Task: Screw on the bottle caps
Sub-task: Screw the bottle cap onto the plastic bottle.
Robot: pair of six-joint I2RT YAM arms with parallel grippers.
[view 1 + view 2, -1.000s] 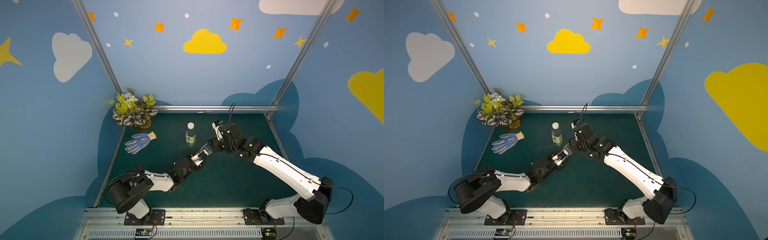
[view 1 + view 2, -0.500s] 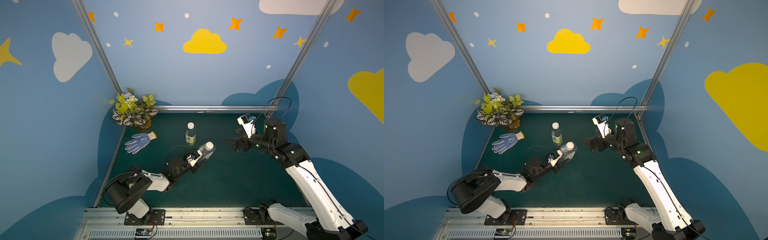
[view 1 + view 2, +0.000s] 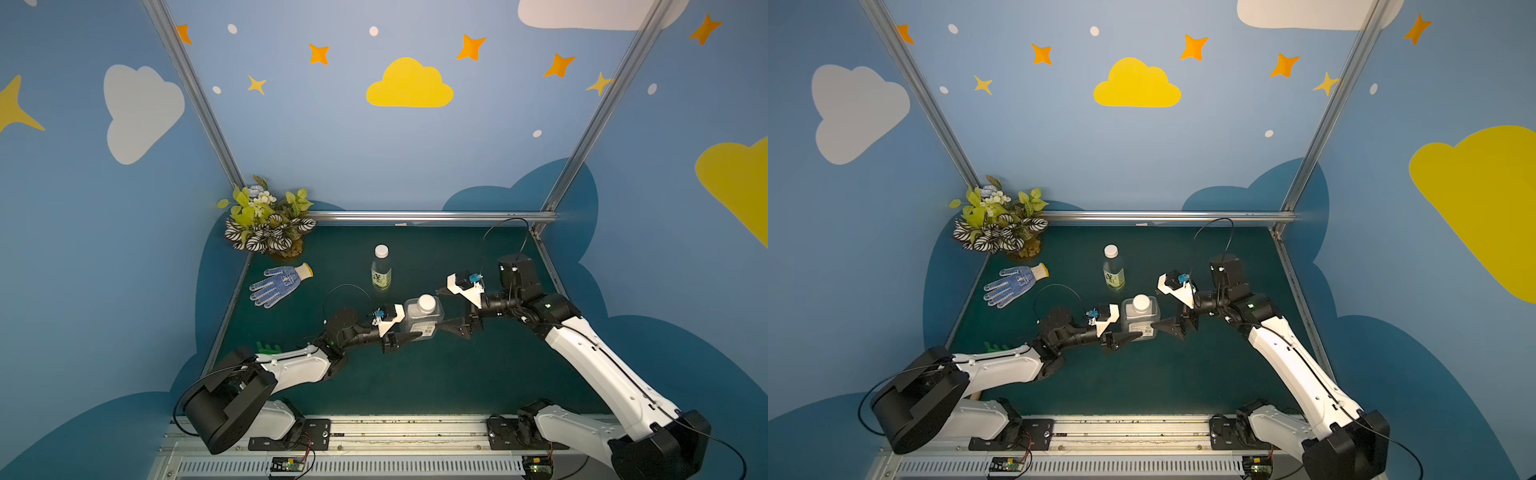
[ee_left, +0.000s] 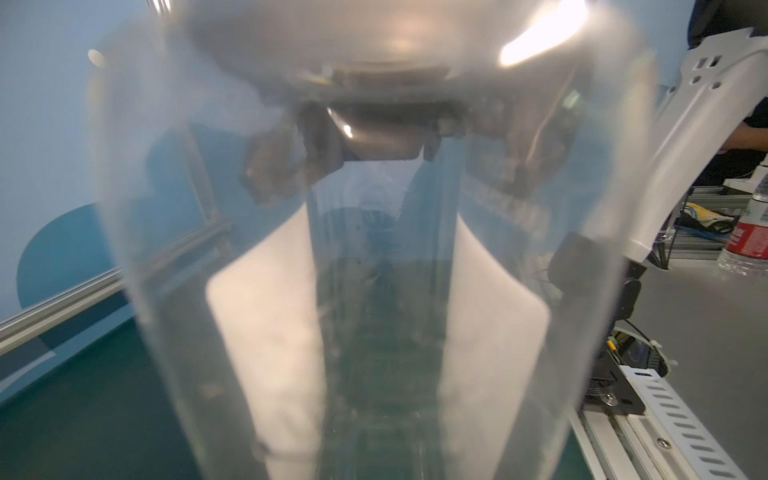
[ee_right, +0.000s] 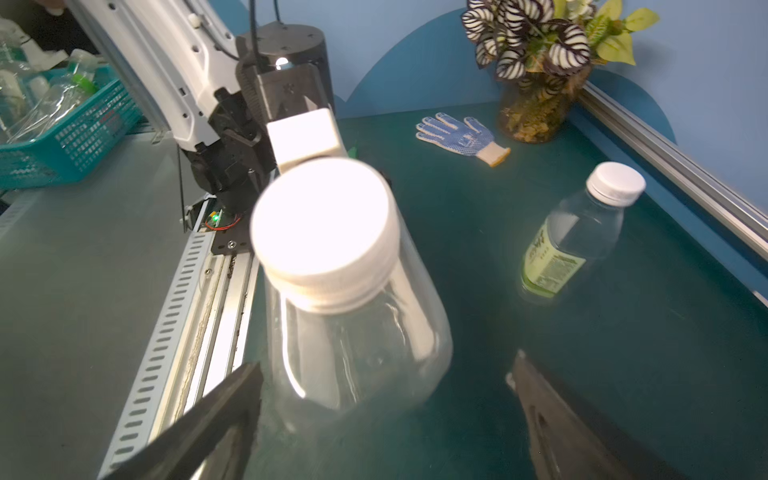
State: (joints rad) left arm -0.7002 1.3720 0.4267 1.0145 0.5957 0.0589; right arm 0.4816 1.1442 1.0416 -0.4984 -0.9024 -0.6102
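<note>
Two white round plastic caps (image 3: 381, 250) (image 3: 426, 302) top two clear plastic bottles (image 3: 381, 275) (image 3: 422, 323). Left end effector (image 3: 409, 326) clamps the squat bottle (image 5: 357, 353); right end effector (image 3: 438, 311) gapes.

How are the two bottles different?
The slim bottle is narrow, the squat bottle wide. The slim bottle's label is yellow-green, the squat bottle's white. The slim bottle stands free; the left gripper holds the squat bottle. Both are clear with white caps.
</note>
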